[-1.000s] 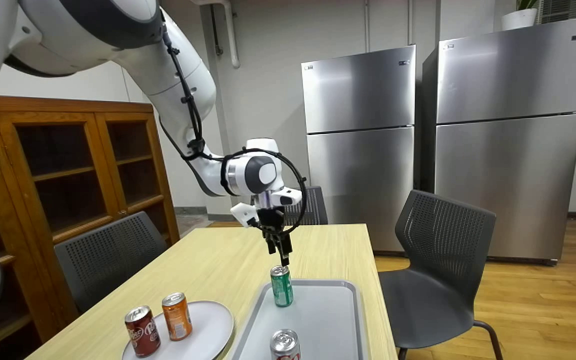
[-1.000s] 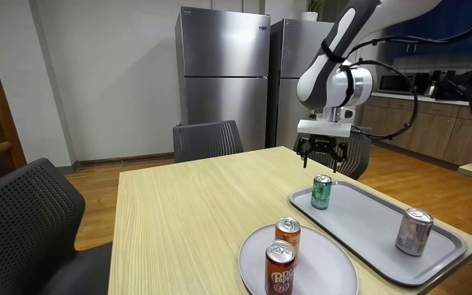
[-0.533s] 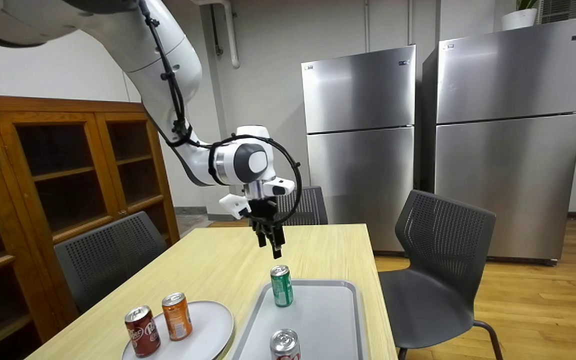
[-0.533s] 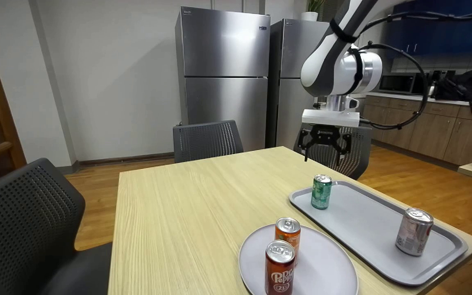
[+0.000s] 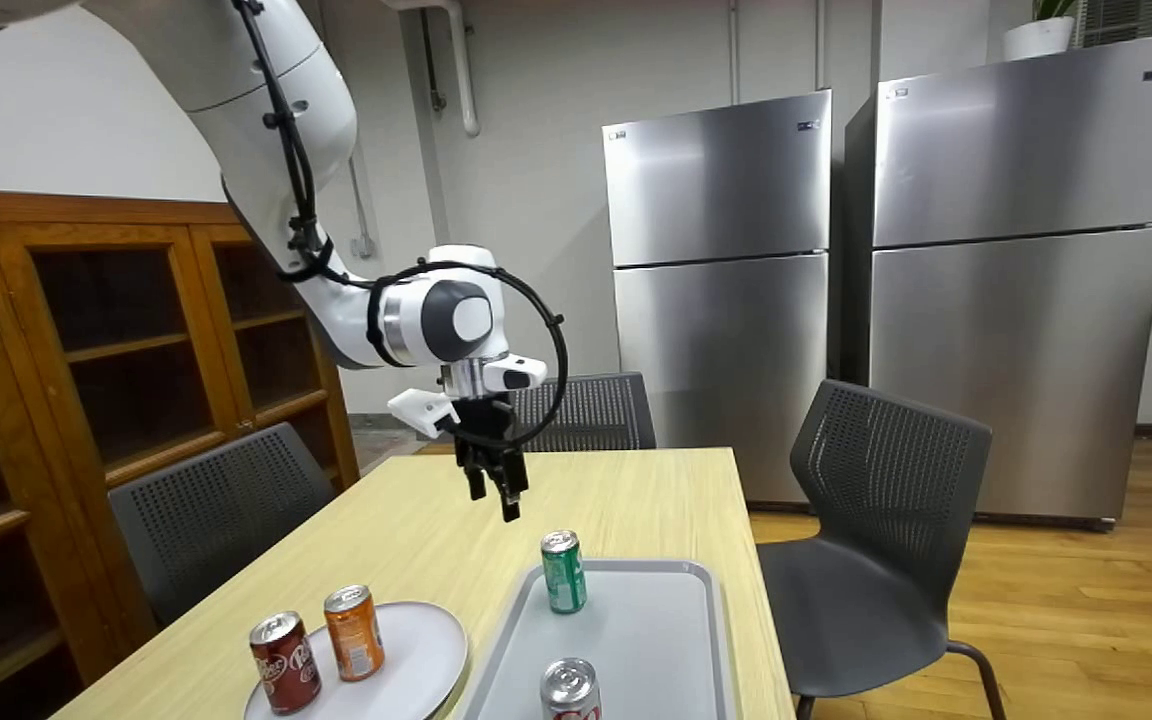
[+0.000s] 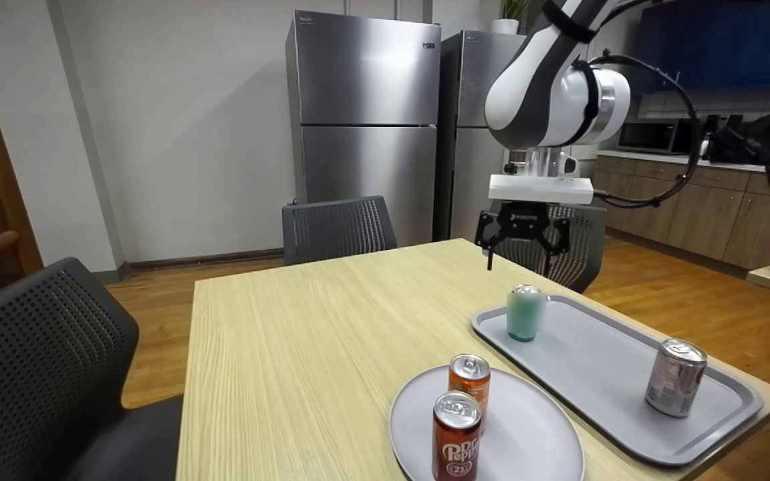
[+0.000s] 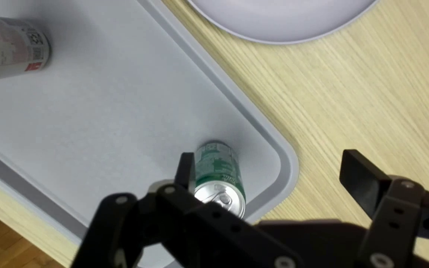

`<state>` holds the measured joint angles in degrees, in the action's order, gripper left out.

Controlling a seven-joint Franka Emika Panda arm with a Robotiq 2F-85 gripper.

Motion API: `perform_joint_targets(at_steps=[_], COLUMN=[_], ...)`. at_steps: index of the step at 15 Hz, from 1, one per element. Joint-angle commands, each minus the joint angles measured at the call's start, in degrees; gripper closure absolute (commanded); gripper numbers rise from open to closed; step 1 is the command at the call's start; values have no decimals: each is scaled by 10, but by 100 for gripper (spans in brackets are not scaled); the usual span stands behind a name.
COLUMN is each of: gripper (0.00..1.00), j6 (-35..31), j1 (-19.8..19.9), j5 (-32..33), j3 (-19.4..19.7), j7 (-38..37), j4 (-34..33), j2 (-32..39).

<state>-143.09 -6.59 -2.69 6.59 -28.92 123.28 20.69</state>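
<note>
On the pale wood-grain table (image 6: 305,347), a green metal drink can (image 5: 564,573) stands upright near a corner of a grey rectangular tray (image 6: 595,357) shared with a silver metal can (image 6: 676,379), while the black two-finger gripper (image 6: 519,268) hangs higher nearby, jaws wide apart.

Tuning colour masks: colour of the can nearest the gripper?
Green can, silver top; clearest in the wrist view.
</note>
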Motion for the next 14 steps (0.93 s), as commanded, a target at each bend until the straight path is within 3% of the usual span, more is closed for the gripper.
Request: perform_joint_targets(at_steps=[1,2,14], gripper=[0,0,0], j6=[5,1,1], j1=[-4,0,-1], j5=[9,5,5], j3=[-18,-14,-21], j7=[19,2,9], j4=[46,16,32], j2=[-43,-12,-23])
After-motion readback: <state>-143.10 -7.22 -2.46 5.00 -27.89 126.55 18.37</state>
